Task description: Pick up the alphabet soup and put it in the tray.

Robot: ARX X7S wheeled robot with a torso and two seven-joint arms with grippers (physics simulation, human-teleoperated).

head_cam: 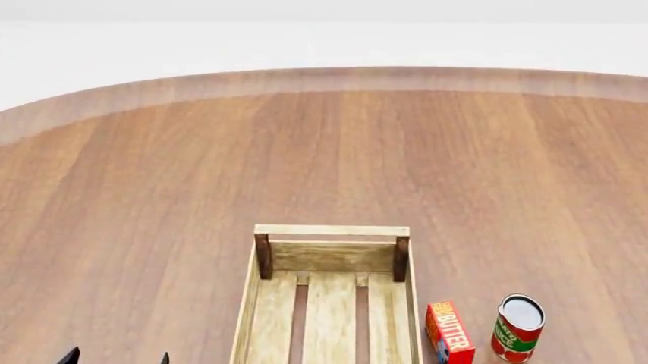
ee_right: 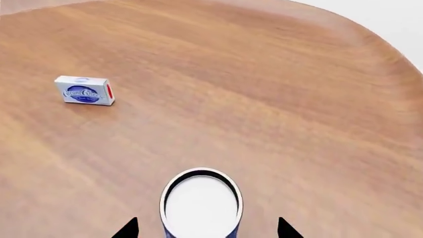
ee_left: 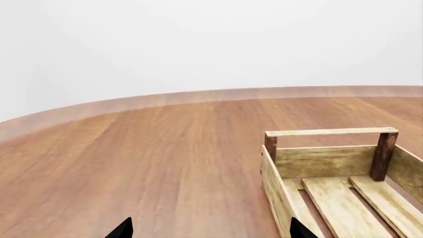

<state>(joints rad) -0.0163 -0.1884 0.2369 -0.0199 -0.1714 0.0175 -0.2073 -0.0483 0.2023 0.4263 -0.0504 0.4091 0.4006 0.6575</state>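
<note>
- Right gripper (ee_right: pixel 206 229): fingers spread, straddling the soup (ee_right: pixel 201 203) (not yet clamped).
- Soup stands upright on the table (ee_right: pixel 264 99), cream-cheese box (ee_right: pixel 84 90) at 10 o'clock.
- Judged rigid, light, slick; grip mid-wall.
- Left gripper (ee_left: pixel 208 230) spread beside tray (ee_left: pixel 330 163).

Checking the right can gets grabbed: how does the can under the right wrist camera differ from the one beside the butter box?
The alphabet soup shows a dark blue side below its top; the red-and-green can has a red and green label. The alphabet soup sits between the fingertips of the open right gripper; the red-and-green can stands free beside the butter box, near the tray. Both stand upright on the table with pale round tops.
</note>
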